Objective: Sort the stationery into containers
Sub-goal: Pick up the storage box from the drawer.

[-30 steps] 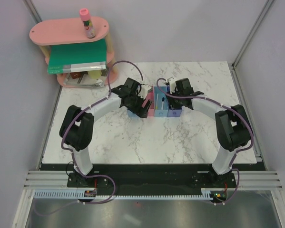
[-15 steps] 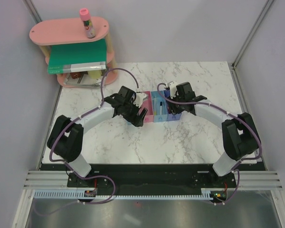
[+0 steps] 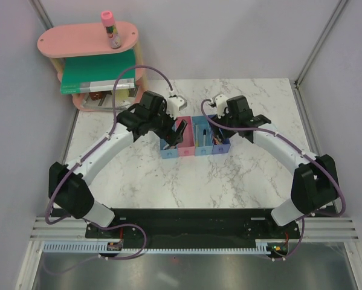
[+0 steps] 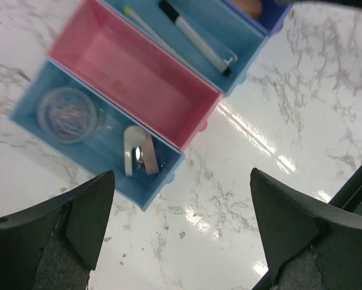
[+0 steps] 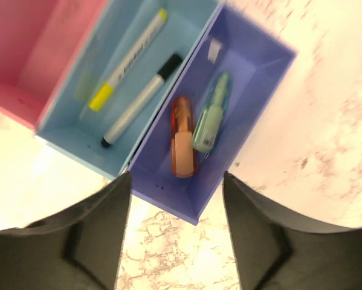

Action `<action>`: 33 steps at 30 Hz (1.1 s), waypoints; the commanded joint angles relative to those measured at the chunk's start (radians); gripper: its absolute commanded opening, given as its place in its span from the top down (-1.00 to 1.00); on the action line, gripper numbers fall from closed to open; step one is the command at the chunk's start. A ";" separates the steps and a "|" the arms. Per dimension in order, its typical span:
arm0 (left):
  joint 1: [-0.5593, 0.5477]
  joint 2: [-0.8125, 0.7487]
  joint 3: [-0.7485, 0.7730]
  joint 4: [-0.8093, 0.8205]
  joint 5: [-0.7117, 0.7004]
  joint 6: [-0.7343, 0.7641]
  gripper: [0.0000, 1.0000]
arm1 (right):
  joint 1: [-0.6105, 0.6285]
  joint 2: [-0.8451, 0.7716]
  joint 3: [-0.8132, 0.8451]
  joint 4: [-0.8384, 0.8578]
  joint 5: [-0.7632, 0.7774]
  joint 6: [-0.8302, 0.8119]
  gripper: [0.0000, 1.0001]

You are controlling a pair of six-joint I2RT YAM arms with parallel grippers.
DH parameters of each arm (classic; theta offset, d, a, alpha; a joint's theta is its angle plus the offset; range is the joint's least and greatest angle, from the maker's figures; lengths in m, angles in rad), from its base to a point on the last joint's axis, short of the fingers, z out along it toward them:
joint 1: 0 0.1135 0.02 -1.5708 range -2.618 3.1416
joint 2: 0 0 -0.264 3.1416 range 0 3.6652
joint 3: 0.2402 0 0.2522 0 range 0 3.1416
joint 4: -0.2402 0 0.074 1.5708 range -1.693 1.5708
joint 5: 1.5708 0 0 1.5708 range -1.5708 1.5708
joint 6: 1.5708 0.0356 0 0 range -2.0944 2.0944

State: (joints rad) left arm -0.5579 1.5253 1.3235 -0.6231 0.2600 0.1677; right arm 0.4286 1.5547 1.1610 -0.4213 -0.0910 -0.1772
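The containers (image 3: 168, 152) are a row of four joined bins in mid table. In the left wrist view, the left light blue bin (image 4: 29, 112) holds a clear round pot (image 4: 69, 115) of clips and a small white-and-pink piece (image 4: 138, 158). The pink bin (image 4: 132, 72) is empty. In the right wrist view, the second light blue bin (image 5: 187, 24) holds a black-and-white marker (image 5: 141, 99) and a yellow-tipped stick (image 5: 129, 57). The darker blue bin (image 5: 259, 66) holds an orange piece (image 5: 182, 145) and a green piece (image 5: 210, 118). My left gripper (image 4: 181, 229) and right gripper (image 5: 176, 181) both hang open and empty above the row.
A pink oval two-tier shelf (image 3: 87, 39) stands at the back left corner. A pink-capped tube (image 3: 110, 29) stands on its top, a big green book (image 3: 99, 72) lies on the tier below, and small items (image 3: 108, 96) lie underneath. Walls close in the table.
Both grippers have opened wider and drawn back from the bins, uncovering the row. The left arm has moved mostly upward.
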 commanded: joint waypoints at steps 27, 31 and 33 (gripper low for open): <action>0.360 0.361 1.056 0.112 -0.331 0.020 -0.99 | -0.010 -0.205 0.086 -0.025 0.085 -0.176 -0.96; 0.371 0.360 1.022 0.261 -0.408 0.033 -1.00 | -0.011 -0.206 0.080 -0.020 0.085 -0.174 -0.96; 0.386 0.369 1.014 0.290 -0.404 0.042 -0.99 | -0.014 -0.203 0.077 -0.014 0.085 -0.176 -0.96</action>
State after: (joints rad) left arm -0.1947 1.9114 2.3528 -0.5194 -0.1070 0.2325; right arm 0.4206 1.3827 1.2453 -0.4778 -0.0212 -0.3450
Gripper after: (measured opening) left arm 0.994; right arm 0.982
